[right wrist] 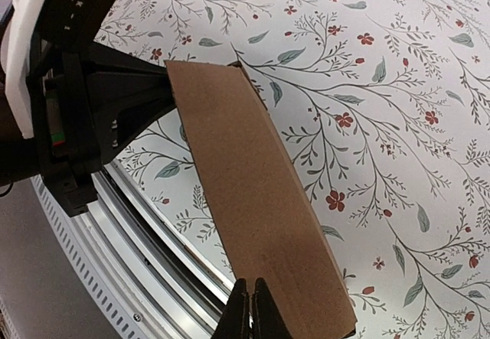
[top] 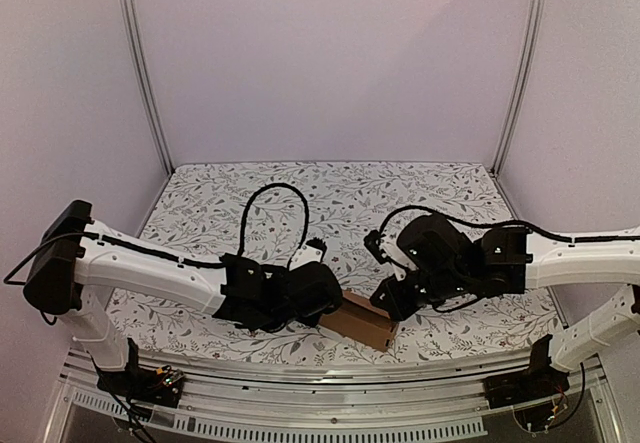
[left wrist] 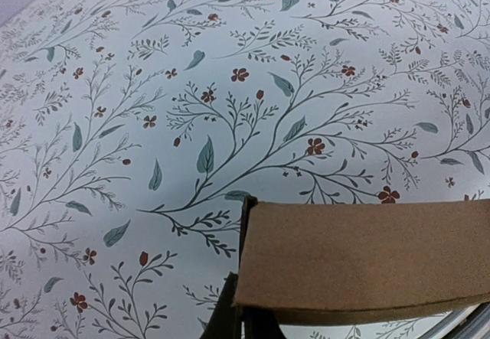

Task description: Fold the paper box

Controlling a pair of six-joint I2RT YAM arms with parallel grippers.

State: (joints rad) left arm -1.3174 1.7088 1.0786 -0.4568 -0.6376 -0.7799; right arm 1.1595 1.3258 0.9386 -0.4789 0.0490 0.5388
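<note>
The surface ends at a metal rail, close beneath the paper box. The paper box is held by the left arm alone near that edge. The left gripper has its jaws clamped on one end, the right gripper holds nothing.

Risk: a hard push bows or tears the cardboard. A slipped grip drops it past the rail. The close-set grippers limit each other's travel.

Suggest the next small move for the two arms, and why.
Probably carry the paper box a little farther over the table before releasing: only the left gripper pinches one end, and it sits close to the near edge.
</note>
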